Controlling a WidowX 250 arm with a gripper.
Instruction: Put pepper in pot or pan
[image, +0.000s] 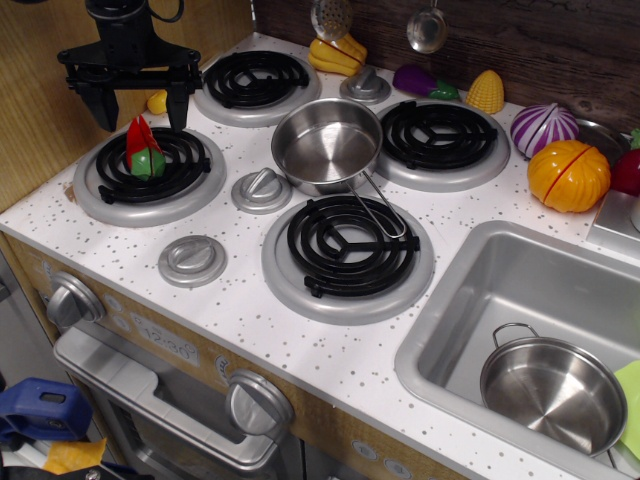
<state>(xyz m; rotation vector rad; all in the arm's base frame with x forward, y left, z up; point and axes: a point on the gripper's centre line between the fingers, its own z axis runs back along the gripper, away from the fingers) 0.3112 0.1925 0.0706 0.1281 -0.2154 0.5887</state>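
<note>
gripper (138, 104) hangs over the far-left burner (150, 175), fingers pointing down, jaws spread wide, nothing held. the two black fingers (104, 108) straddle the air just above the pepper (142, 150); no contact that i can see.

pepper sits directly below the tool, on the burner coil, red pointed tip up, green part lower and toward the cam. it stands nearly upright, prob propped betw coil rings, which is likely why it doesn't roll. red tip reaches up about level w/ the fingertips, roughly centred betw them.

pan (326, 145) is off to the tool's side, well apart from it, in the gap betw burners at stove centre. sits upright, mouth up, empty, wire loop handle (383, 204) trailing toward the cam over the front burner (347, 251). open mouth means a drop from above should do.

arm pose: wrist vertical, black housing straight up out of frame top, finger bar roughly parallel to the stove's back edge. looks like a pre-grasp hover: aligned over target, not yet lowered.

judgement: step in hand = descend and close on pepper. task early; pepper not in pan. risk: pepper small and tapered, so a pinch on the red tip alone may squirt it out; lower grip near the green part is prob safer. coil ridges may block fingertips from going deep.

other clutter: second steel pot (553, 394) in sink (470, 290), well away; yellow pepper (338, 52) and eggplant (424, 81) beyond the pan at the back. not targets.
</note>
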